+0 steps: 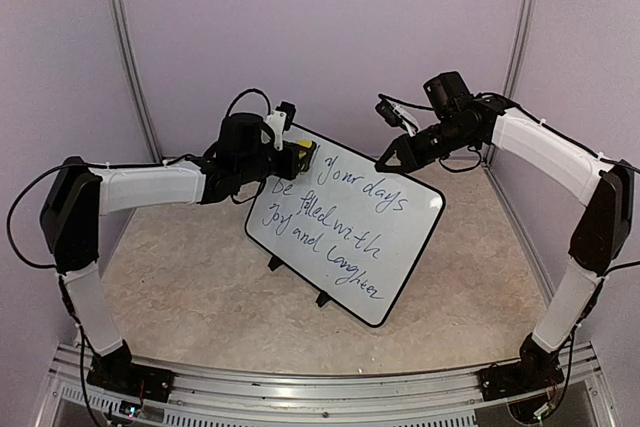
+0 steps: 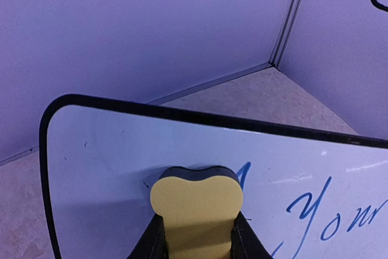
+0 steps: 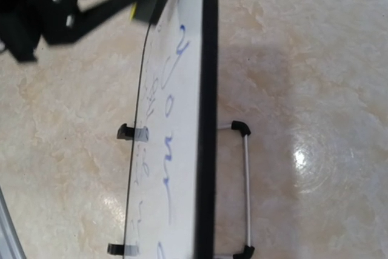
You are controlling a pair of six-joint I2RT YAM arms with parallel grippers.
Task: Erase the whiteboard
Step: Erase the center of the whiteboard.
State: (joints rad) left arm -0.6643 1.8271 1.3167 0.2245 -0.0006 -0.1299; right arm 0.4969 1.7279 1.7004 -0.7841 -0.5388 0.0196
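Observation:
The whiteboard [image 1: 350,237] stands tilted on its black feet at the table's middle, with several lines of blue cursive writing. My left gripper [image 1: 295,159] is shut on a yellow eraser [image 1: 301,155] with a black felt face. It presses the eraser against the board's top left corner. In the left wrist view the eraser [image 2: 195,201] sits between my fingers [image 2: 151,241] on the board [image 2: 109,162], which is bare white to its left, with blue strokes to its right. My right gripper [image 1: 385,162] is at the board's top edge [image 3: 206,119]; its fingers do not show in the right wrist view.
The board's wire stand [image 3: 246,192] props it from behind. Two black feet [image 1: 275,264] stick out in front. Purple walls close in the back and both sides. The table is beige marble [image 1: 190,287].

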